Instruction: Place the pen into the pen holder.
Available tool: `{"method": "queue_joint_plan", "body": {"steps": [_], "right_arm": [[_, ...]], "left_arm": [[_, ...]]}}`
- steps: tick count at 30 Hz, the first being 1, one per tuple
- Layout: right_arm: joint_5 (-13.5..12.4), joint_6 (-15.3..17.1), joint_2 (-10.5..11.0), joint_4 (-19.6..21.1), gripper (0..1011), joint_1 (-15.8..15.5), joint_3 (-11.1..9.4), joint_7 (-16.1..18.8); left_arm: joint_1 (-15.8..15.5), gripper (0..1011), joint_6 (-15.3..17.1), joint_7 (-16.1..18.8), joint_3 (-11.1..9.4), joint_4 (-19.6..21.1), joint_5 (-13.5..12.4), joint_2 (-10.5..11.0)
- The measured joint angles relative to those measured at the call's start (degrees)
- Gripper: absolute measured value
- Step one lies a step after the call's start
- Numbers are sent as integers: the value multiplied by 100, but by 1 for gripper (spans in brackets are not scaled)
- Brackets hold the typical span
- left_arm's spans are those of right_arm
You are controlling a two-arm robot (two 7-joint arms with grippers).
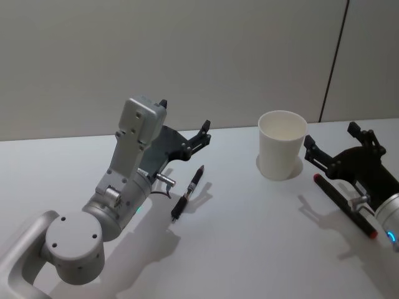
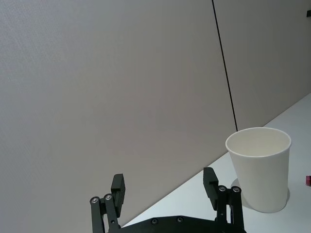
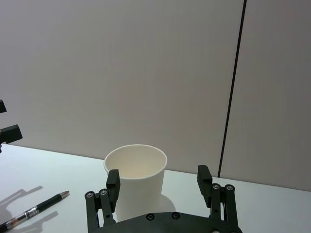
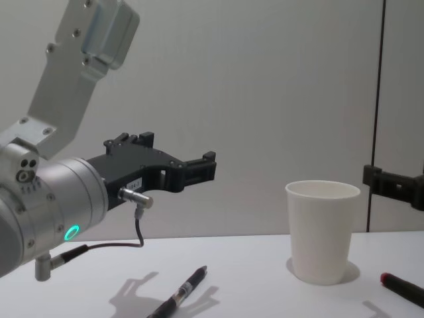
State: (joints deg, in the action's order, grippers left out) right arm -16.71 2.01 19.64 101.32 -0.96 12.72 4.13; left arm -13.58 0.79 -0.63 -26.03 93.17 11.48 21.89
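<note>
Nearest, left gripper [image 2: 164, 180]: reaches in from the near left and hangs above the tabletop [image 1: 249, 255], just left of the pen, aimed toward the far wall.
left fingers [image 2: 118, 187]: spread apart and released, with nothing between them.
pen [image 1: 188, 192]: lies flat on the tabletop, left of centre, well apart from the cup and touching neither gripper.
pen axis: runs from near-left to far-right. The tapered end is the far one, pointing away from the robot and a little toward the cup's side.
marker [image 1: 343, 205]: black with red ends, flat on the tabletop at the right. Its long axis runs from far-left to near-right.
right gripper [image 1: 331, 135]: low at the right edge, above the marker and just right of the cup.
right fingers [image 3: 113, 180]: spread apart and released.
cup [image 1: 282, 146]: white, upright with its mouth up, right of centre and farther back than the pen.
wall [image 1: 156, 50]: pale panels with a dark vertical seam [image 1: 333, 62].
</note>
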Motion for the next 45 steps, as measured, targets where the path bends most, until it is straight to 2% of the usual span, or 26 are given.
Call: {"method": "queue_joint_plan", "body": {"steps": [9, 10, 18, 20, 27, 36, 45], "right_arm": [[-214, 47, 233, 122, 1002, -146, -158, 123], [-289, 71, 316, 171, 1002, -206, -215, 136], [-511, 195, 577, 348, 1002, -452, -392, 126], [-609, 279, 708, 435, 1002, -589, -483, 82], [-755, 514, 898, 562, 1001, -783, -615, 0], [-894, 1125, 1046, 666, 1001, -866, -713, -68], [-856, 2076, 939, 606, 1002, -576, -622, -105]], "left_arm": [[0, 1001, 0, 0, 0, 0, 0, 0], [0, 1001, 0, 0, 0, 0, 0, 0], [0, 1001, 0, 0, 0, 0, 0, 0], [0, 1001, 0, 0, 0, 0, 0, 0], [0, 1001, 0, 0, 0, 0, 0, 0], [0, 1001, 0, 0, 0, 0, 0, 0], [0, 1001, 0, 0, 0, 0, 0, 0]]}}
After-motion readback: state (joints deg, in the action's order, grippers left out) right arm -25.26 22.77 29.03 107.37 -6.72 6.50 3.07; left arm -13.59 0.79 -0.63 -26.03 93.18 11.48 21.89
